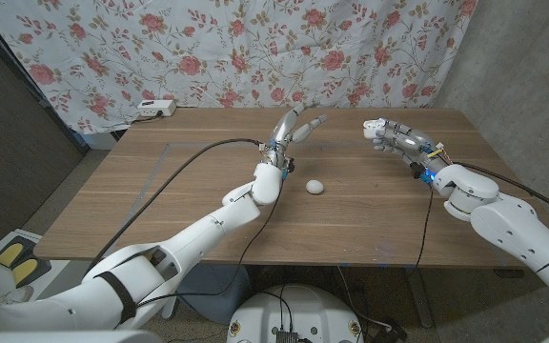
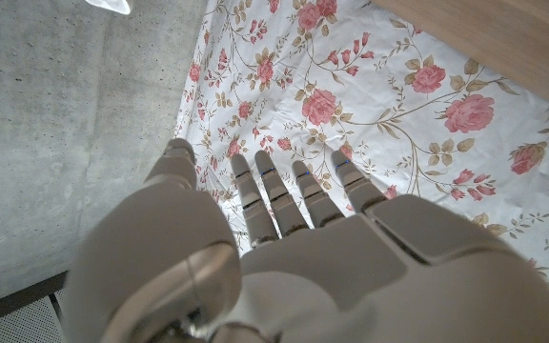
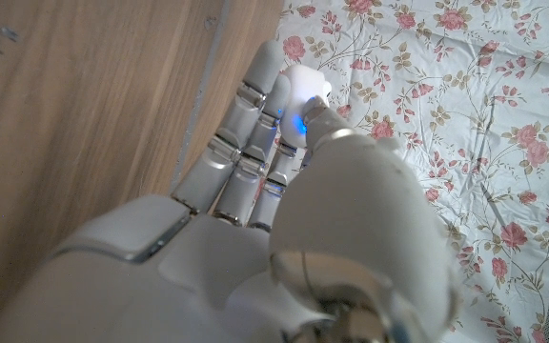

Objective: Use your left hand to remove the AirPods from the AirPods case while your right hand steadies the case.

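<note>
Head view shows the wooden table with a small white rounded object lying on it near the middle; it is too small to tell what it is. The left hand is raised just beyond that white object, toward the flowered curtain, with its fingers spread apart and nothing in them. The left wrist view agrees: the fingers reach straight out, separated, against the curtain. The right hand hovers over the table to the right of the white object and well apart from it, fingers curled together around a small white thing at the fingertips. In the right wrist view that white thing sits pinched between the thumb and the other fingers, rounded and glossy, with a blue light glowing just beside it. A white power strip lies at the table's far left edge, far from the white object
</note>
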Controlling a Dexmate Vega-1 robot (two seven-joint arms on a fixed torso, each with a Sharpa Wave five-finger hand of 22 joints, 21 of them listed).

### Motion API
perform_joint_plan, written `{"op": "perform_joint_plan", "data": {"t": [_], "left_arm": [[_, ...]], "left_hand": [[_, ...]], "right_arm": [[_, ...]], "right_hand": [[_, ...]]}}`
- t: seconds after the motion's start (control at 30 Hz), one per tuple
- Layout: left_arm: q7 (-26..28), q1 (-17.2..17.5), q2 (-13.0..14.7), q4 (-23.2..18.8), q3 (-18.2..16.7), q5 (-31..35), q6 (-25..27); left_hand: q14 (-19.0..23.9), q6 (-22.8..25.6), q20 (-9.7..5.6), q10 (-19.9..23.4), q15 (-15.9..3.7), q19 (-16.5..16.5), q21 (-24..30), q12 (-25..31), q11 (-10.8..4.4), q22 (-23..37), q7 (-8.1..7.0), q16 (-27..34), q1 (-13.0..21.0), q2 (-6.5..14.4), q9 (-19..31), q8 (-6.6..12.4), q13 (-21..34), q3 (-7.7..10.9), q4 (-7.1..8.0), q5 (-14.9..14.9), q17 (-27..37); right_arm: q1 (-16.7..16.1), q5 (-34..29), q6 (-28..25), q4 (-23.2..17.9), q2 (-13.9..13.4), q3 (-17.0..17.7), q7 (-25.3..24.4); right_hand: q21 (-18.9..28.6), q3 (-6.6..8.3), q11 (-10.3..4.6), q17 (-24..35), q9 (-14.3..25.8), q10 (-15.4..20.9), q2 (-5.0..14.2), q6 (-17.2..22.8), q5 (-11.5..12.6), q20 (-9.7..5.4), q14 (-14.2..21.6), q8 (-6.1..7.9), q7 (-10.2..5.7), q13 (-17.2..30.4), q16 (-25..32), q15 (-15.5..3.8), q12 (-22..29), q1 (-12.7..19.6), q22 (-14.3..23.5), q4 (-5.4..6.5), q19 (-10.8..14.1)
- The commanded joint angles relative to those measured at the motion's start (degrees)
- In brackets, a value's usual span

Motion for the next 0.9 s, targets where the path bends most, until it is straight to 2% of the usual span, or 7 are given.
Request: {"op": "perform_joint_plan", "data": {"t": [0.03, 0.1, 0.2, 0.4, 0.47, 0.57, 0.9], "left_arm": [[-9.6, -0.7, 1.3, -1.9, -1.4, -6.7, -2.6], [-8.8, -0.7, 1.3, -2.0, -1.4, -5.7, -2.8], [-8.8, -0.4, 0.9, -1.9, -1.8, -6.1, -3.1], [-10.5, 0.2, 1.1, -2.8, -2.8, -8.0, -3.8], [-9.1, 0.6, 1.1, -3.5, -3.0, -6.8, -3.6], [-9.8, 0.7, 1.8, -4.9, -3.1, -6.3, -3.0], [-12.2, 2.8, 8.3, -19.1, -4.9, -0.8, 6.0]], "left_hand": [[-2.3, 3.6, 0.58, -3.0, 0.57, -1.0, -0.1, -1.4, 0.55, 0.3, 0.77, -0.5, 0.7, 0.9, 0.2, 0.59, 0.0, 1.16, -0.59, 0.5, 0.1], [-4.1, 3.4, 0.98, -5.6, 1.51, -2.2, -0.4, -2.6, 1.10, 0.3, 1.04, -0.9, 0.9, 1.0, 0.2, -0.05, -0.1, 1.55, -0.75, 0.6, 0.2], [-4.9, 3.2, 1.09, -6.8, 1.84, -2.7, -0.5, -3.1, 1.17, 0.3, 1.36, -1.1, 1.1, 0.9, 0.2, -0.37, -0.1, 1.73, -0.92, 0.7, 0.1], [-5.2, 3.1, 1.20, -6.9, 1.85, -2.8, -0.5, -3.1, 1.10, 0.3, 1.18, -1.1, 1.5, 0.8, 0.2, -0.65, -0.1, 1.91, -1.22, 0.7, 0.0], [-5.3, 3.3, 1.24, -6.9, 1.94, -2.8, -0.5, -3.1, 1.06, 0.3, 1.18, -1.1, 1.6, 0.6, 0.2, -0.68, -0.1, 1.88, -1.28, 0.7, 0.0], [-5.4, 2.5, 1.21, -4.4, 1.94, -2.9, -0.4, -2.2, 0.65, 0.3, 0.92, -0.8, 1.7, 0.3, 0.2, -1.51, -0.1, 1.86, -1.34, 0.8, -0.1], [-6.5, -3.9, 1.84, 0.3, 2.68, -4.2, -0.5, -0.9, -0.17, 0.3, -0.20, -0.3, 2.5, 0.1, 0.3, -5.88, -0.2, 1.99, -1.27, 1.0, -0.5]], "right_arm": [[0.6, -0.6, -0.5, -0.4, -0.5, -0.6, -0.2], [0.8, -0.8, -0.7, -0.5, -0.7, -0.8, -0.2], [1.0, -0.8, -1.0, -0.5, -0.8, -1.0, -0.1], [1.4, -0.9, -1.2, -0.3, -0.9, -1.3, 0.0], [1.4, -1.1, -1.1, -0.2, -1.0, -1.3, 0.1], [1.7, -1.2, -1.2, -0.1, -1.1, -1.4, 0.1], [4.3, -1.7, -1.0, 1.1, -0.2, -3.1, 1.0]], "right_hand": [[0.5, -0.03, -0.25, 0.2, 0.1, 0.8, 0.79, -0.2, 0.3, -2.88, 0.5, -0.13, 0.04, 7.6, -0.2, -5.90, 10.5, 0.7, 0.1, 0.15, 0.1], [0.6, -0.03, -0.27, 0.3, 0.1, 0.9, 0.79, -0.2, 0.3, -2.88, 0.6, -0.20, 0.02, 7.6, -0.3, -5.89, 10.5, 0.7, 0.1, 0.16, 0.1], [0.8, -0.03, -0.28, 0.4, 0.1, 0.8, 0.81, -0.4, 0.3, -2.88, 0.7, -0.39, 0.17, 7.6, -0.3, -5.86, 10.6, 0.7, 0.1, 0.18, 0.1], [1.0, -0.03, -0.35, 0.5, 0.2, 0.9, 0.77, -0.4, 0.4, -2.90, 0.8, -0.62, 0.18, 7.4, -0.5, -5.83, 10.6, 0.7, 0.1, 0.16, 0.0], [1.0, -0.04, -0.31, 0.6, 0.2, 0.9, 0.74, -0.6, 0.4, -2.90, 0.8, -0.73, 0.21, 7.4, -0.5, -5.83, 10.6, 0.7, 0.1, 0.15, 0.0], [1.2, -0.06, -0.22, 0.6, 0.2, 0.9, 0.73, -0.6, 0.4, -2.90, 0.9, -0.83, 0.26, 7.4, -0.6, -5.87, 10.7, 0.7, 0.1, 0.15, 0.0], [1.6, -0.06, -0.16, 0.8, 0.3, 0.9, 0.72, -1.3, 0.5, -2.92, 1.0, -1.46, 0.31, 7.3, -0.9, -5.82, 10.8, 0.7, 0.1, 0.14, -0.2]]}}
